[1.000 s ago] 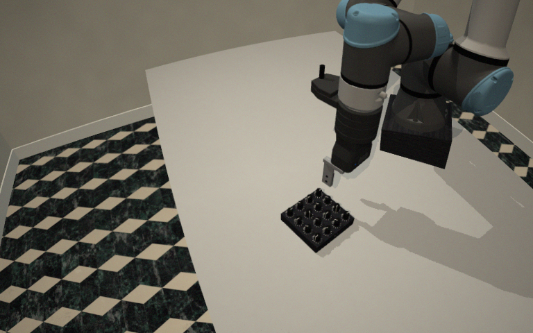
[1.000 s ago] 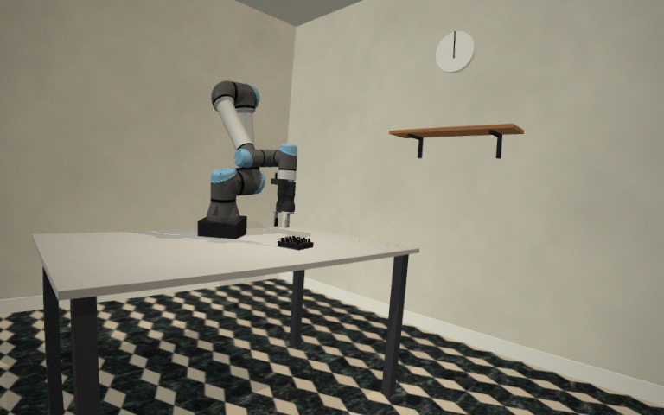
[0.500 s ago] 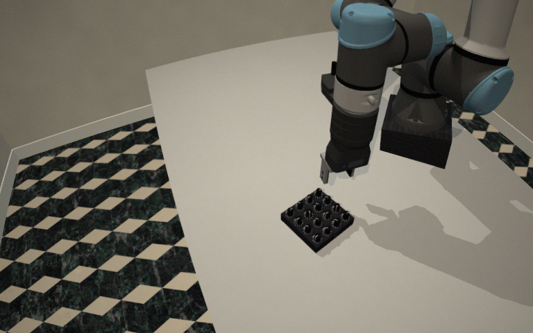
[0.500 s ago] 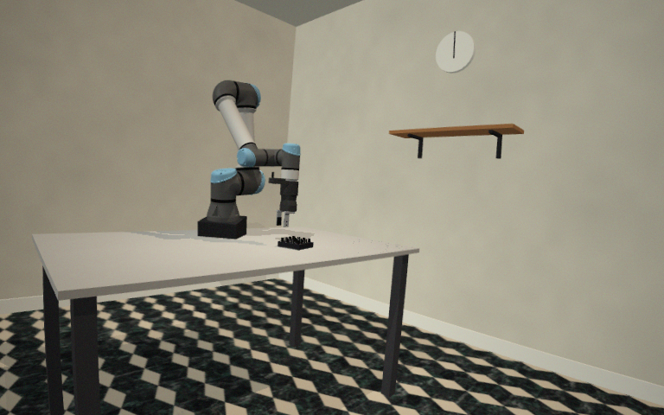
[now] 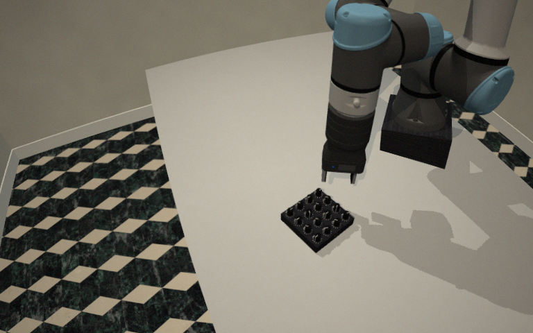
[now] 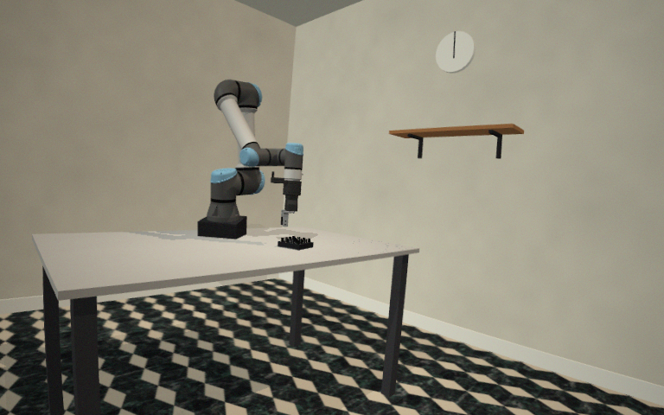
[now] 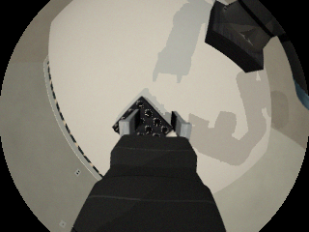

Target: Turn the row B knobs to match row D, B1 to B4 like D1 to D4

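1. Knob box (image 5: 316, 219) sits flat on the white table (image 5: 235, 137), black, rotated so one corner points at 6 o'clock in my top view; four by four knobs on its top face.
2. I see the gripper (image 5: 338, 178) hanging above the table at about 1 o'clock from the box, not touching it; its fingers (image 5: 323, 175) are spread wide apart with nothing between them.
3. In my side view the gripper (image 6: 284, 219) points straight down, clear air under it, and the knob box (image 6: 295, 242) lies just below it on the table (image 6: 146, 264).
4. Wrist camera: I look past the gripper body to the knob box (image 7: 150, 119), framed between the two fingers; knobs show as small dark bumps.
5. White pointer lines on the knobs are too small for me to read in any view, so I cannot tell which marks rows B or D point at; socket side also not readable.
6. Arm base block (image 5: 397, 145) stands on the table at 2 o'clock from the box, well apart from it.
7. Arm shadow (image 5: 432, 243) falls across the table at 3 to 4 o'clock of the box.
8. Background in the side view: wooden shelf (image 6: 455, 130) and round wall clock (image 6: 454, 51) on the wall; checkered floor (image 6: 245, 352) below.
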{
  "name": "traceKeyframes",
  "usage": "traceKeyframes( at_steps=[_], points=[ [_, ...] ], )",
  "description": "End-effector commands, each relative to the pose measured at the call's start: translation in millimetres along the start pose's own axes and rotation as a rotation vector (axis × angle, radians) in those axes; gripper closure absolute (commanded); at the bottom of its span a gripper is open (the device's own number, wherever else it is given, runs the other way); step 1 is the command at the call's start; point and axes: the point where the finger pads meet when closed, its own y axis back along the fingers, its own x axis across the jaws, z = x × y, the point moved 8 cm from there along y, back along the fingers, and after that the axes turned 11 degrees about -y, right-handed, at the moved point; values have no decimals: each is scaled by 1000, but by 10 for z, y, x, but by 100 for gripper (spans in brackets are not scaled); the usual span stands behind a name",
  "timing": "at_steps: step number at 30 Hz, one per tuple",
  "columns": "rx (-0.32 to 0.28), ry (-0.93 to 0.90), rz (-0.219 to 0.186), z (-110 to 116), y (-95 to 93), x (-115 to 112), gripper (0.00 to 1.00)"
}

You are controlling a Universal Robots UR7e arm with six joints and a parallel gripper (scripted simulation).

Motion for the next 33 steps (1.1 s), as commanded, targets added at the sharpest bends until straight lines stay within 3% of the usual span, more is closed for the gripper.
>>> traceKeyframes(
  at_steps=[1, 20, 33],
  points=[
    [5, -156, -5, 44, 10, 18, 0],
    [4, -609, -6, 196, 28, 74, 0],
    [3, -759, -6, 258, 33, 90, 0]
  ],
)
